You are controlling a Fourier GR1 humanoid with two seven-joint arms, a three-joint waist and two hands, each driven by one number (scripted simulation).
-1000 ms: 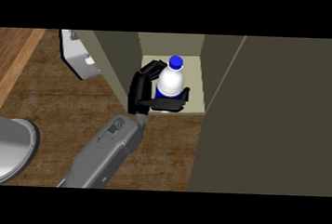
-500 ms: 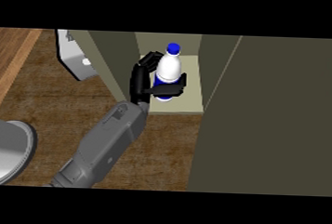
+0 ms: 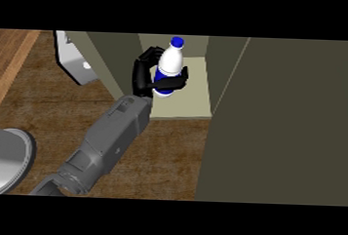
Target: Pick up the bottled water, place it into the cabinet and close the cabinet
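Filling the view to the right of the hand: dark olive panel of the cabinet, running top to bottom; not showing plainly whether door or side wall.

Lying below and to the left of the hand: brown wooden counter.

Coming in from the lower left edge and slanting up toward the cabinet opening: grey forearm, ending at the wrist just below the hand.

Showing well below and left of the hand, cut by the view's edge: grey round object, resting on the counter.

Spreading under and just right of the hand: pale cabinet floor, lying between olive walls.

Sitting left of the hand, at the cabinet's outer left side: white-and-grey object, not identifiable.

Reaching into the cabinet opening: left hand, black, curling its fingers round the lower body of the bottled water.

Standing nearly upright in that grasp, inside the cabinet and over its pale floor: bottled water, white with a blue base; not showing whether touching the floor.

Rising above the hand at the bottle's top: blue cap.
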